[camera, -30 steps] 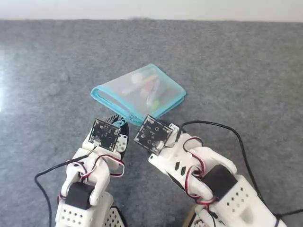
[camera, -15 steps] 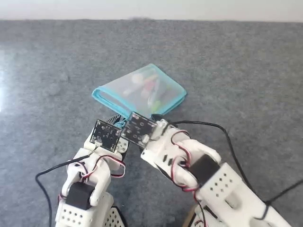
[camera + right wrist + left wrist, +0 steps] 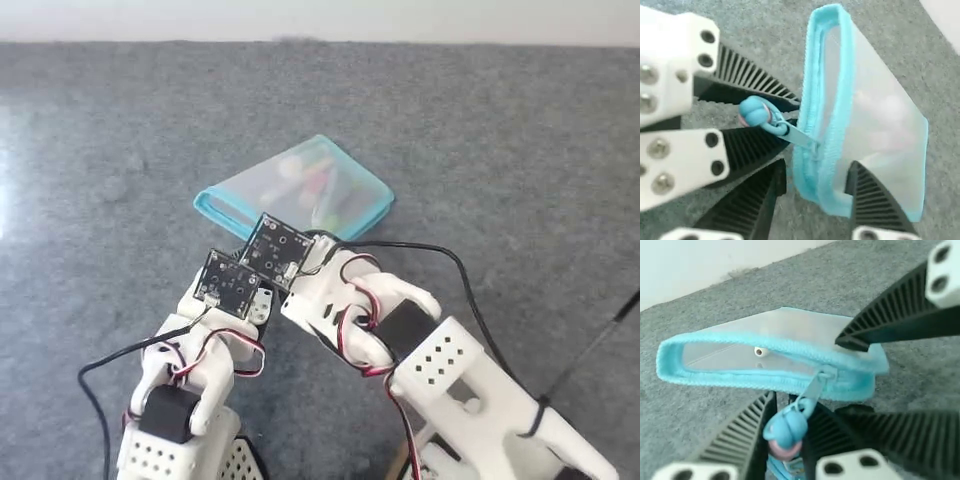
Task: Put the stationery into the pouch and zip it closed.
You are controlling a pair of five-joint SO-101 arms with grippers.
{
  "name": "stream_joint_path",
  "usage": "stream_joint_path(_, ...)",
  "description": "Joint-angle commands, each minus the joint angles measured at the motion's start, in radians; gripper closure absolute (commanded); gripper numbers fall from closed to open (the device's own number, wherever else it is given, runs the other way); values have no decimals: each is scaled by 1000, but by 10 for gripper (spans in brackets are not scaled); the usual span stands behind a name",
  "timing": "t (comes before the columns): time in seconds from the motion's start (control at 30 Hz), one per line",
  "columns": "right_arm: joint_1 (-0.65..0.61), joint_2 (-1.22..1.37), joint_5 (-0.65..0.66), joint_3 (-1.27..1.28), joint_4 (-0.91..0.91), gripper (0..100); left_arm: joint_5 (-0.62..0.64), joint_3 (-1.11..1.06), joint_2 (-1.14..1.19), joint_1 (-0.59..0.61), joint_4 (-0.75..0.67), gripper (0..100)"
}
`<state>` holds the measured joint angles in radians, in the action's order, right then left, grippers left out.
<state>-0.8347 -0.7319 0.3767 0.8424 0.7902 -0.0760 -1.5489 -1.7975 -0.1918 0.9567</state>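
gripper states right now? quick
Left gripper: shut on the zipper pull.
Right gripper: open, fingers on either side of the pouch end.

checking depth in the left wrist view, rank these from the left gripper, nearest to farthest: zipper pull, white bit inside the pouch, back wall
1. zipper pull, between the left gripper's fingers
2. white bit, inside the pouch's open mouth
3. back wall, far behind the pouch

Translucent frosted plastic pouch [image 3: 315,185]: light-blue zip edging, pink/green/white contents [image 3: 318,182] showing through | knotted cord zip pull [image 3: 786,427] on pouch: blue, pink bead | felt mat [image 3: 520,130] under pouch: mottled grey | left gripper [image 3: 790,402], right gripper [image 3: 816,167] at pouch: black ribbed, white housings
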Motion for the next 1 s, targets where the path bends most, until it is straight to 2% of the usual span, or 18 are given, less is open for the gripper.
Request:
stream_joint_path(0.0, 16, -4, 6, -68, -16, 965, -9, 28, 3, -8, 0, 991)
stream_joint_path(0.03, 30, -5, 6, -68, -18, 996, -9, 28, 3, -8, 0, 991)
stream_joint_path(0.17, 84, -8, 6, -69, -22, 990, -9, 30, 3, -8, 0, 991)
stream_joint_path(0.5, 87, -2, 57, -72, 54, 991, -9, 33, -2, 3, -6, 990)
stream_joint_path(0.67, 87, -8, 89, -71, 102, 992, -9, 54, -2, 89, -8, 990)
stream_joint_path(0.97, 134, -10, 120, -9, 107, 992, -9, 50, -2, 120, -26, 990)
